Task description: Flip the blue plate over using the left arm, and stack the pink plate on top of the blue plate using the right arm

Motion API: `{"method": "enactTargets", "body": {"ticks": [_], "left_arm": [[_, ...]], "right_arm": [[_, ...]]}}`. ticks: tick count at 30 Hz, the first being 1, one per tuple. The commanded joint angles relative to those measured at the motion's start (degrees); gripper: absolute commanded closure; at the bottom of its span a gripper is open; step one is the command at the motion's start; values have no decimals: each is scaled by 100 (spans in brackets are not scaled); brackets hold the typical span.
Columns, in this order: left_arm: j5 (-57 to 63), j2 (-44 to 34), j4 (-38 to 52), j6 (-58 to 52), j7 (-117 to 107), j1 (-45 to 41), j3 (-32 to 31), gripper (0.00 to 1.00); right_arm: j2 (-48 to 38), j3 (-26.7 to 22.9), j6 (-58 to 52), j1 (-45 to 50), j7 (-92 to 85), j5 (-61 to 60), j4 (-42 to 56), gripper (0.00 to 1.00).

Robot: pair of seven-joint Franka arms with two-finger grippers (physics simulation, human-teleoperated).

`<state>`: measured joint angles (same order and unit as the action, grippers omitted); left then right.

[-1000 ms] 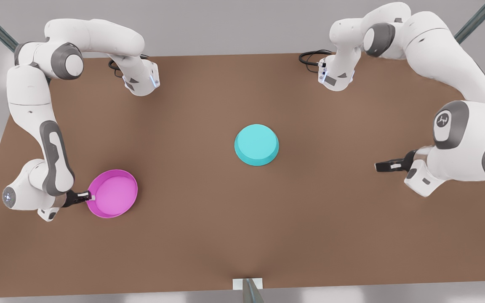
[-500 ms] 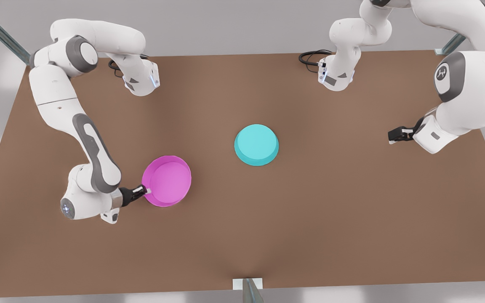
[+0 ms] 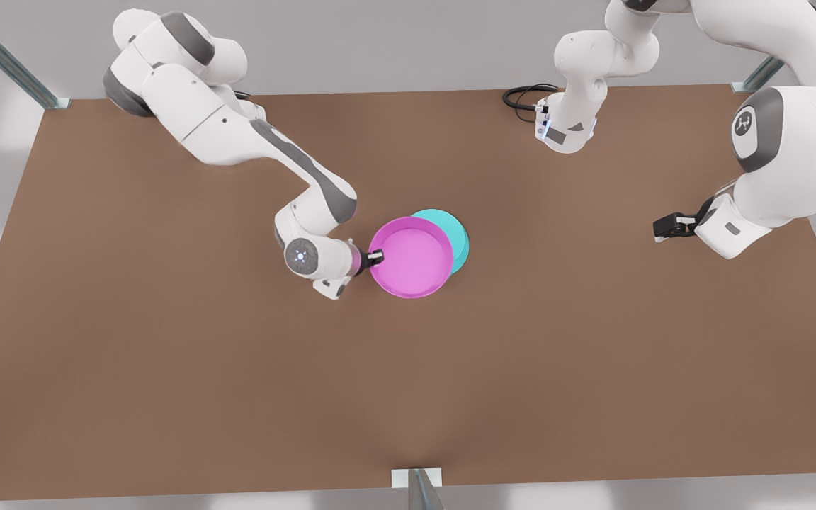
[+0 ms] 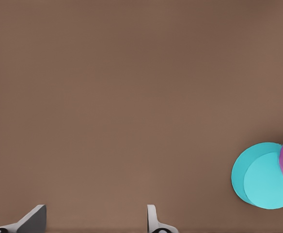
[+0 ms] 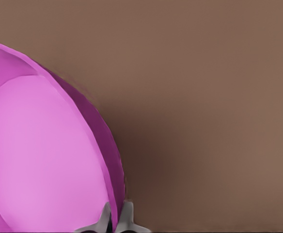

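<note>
pink plate (image 3: 411,256) seemingly partly over blue plate (image 3: 456,237)

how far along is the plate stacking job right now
Done: the blue plate lies upside down on the table, flat underside up. In hand: the right gripper is shut on the rim of the pink plate, which it holds over the blue one, off-centre toward the front view's left. The left gripper waits open at the front view's right. Left: centre the pink plate, lower it and let go.

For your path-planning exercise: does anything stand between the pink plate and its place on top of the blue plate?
Nothing visible does. The right tool grips the pink plate by its rim, already overlapping the upside-down blue plate. The left tool waits, open, far off.
</note>
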<state>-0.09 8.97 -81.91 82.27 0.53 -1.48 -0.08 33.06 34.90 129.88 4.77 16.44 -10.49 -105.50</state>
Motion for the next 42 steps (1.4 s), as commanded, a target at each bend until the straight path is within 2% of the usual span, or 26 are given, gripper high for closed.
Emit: {"method": "enactTargets", "body": {"ticks": [1, 4, 8, 21, 22, 23, 24, 25, 26, 33, 35, 36, 37, 38, 39, 40, 42], "left_arm": [[1, 0, 0, 0, 0, -2, 0, 0], [0, 0, 0, -9, 0, -11, 0, 0], [1, 0, 0, -35, -9, -11, 0, 0], [-8, 17, 0, -79, 0, -19, 0, 0], [-8, 17, 0, -88, 0, -19, 0, 0], [-8, 17, 0, -106, 0, -19, 0, 0], [-8, 17, 0, -106, -9, -19, 0, 0], [-8, 17, 0, -114, -9, -19, 0, 0], [-8, 17, 0, -114, -9, -19, 0, 0], [-8, 17, 0, -158, 0, -19, 0, 0], [-8, 17, 0, -158, 0, -19, 0, 0], [-8, 8, 0, -158, 0, -19, 0, 0], [-8, 0, 0, -158, -9, -19, 0, 0], [-8, -9, 0, -158, -9, -19, 0, 0], [-8, -27, 0, -158, -9, -19, 0, 0], [-8, -44, 0, -158, -9, -19, 0, 0], [-8, -53, 0, -167, -9, -11, 0, 0]], "right_arm": [[-28, 8, 2, -2, 44, 65, -40, 79], [-248, 280, -15, -72, 246, 65, -322, 79], [-248, 386, 125, 42, 483, 65, -313, 79], [-107, 316, 644, 385, 624, 214, -287, 79], [-107, 316, 653, 385, 624, 205, -304, 75], [-98, 307, 706, 385, 624, 214, -339, 62], [-98, 307, 706, 385, 624, 205, -340, 45], [-107, 307, 706, 393, 624, 205, -340, 17], [-99, 307, 714, 393, 632, 205, -331, 0], [-133, 307, 636, 306, 597, 223, -208, 0], [-186, 298, -1354, 130, 597, 1169, 1483, 0], [-186, 298, -2893, 69, 536, 2206, 2978, 0], [-230, 220, -3565, -475, 309, 2420, 3545, 0], [-835, -1050, -3610, -171, -498, 2097, 3563, 0], [-1398, -2460, -3627, -108, -1572, 1156, 3064, 0], [-2258, -2979, -3513, -256, -1995, 1049, 2036, 0], [-2603, -3042, -3705, -450, -1969, 1023, 1726, 0]]}}
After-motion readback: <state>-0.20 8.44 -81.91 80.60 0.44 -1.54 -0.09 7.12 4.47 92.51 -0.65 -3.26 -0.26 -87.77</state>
